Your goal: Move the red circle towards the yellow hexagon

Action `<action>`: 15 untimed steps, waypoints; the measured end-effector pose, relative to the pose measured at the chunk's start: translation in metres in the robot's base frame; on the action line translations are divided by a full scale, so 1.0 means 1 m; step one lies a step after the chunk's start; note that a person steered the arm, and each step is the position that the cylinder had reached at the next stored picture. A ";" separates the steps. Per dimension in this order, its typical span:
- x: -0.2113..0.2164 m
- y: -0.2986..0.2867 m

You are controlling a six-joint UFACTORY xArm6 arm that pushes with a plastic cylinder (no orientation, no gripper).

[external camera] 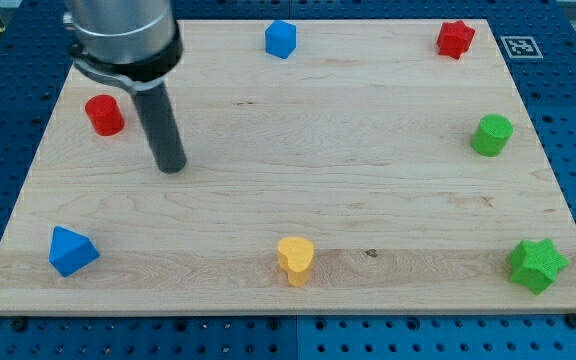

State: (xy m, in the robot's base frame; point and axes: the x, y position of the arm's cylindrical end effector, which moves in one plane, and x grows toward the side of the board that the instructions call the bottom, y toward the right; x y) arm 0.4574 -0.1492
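Observation:
The red circle [104, 115], a short red cylinder, stands near the board's left edge in the upper part of the view. My tip [171, 166] is to its right and a little lower, apart from it. The only yellow block [295, 260] in sight sits near the bottom edge at the middle; its shape looks closer to a heart than a hexagon. It lies far down and to the right of the red circle.
On the wooden board [298, 180]: a blue hexagon-like block [280, 39] at top middle, a red star [455, 39] at top right, a green cylinder [491, 134] at right, a green star [537, 265] at bottom right, a blue triangle [70, 250] at bottom left.

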 end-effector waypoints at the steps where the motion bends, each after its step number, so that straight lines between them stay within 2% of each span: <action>1: -0.013 -0.036; 3: -0.021 -0.078; 4: -0.043 -0.095; 7: -0.100 -0.099; 10: -0.126 -0.099; 12: -0.080 -0.097; 15: -0.088 -0.045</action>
State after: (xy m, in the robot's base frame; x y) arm 0.3690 -0.1944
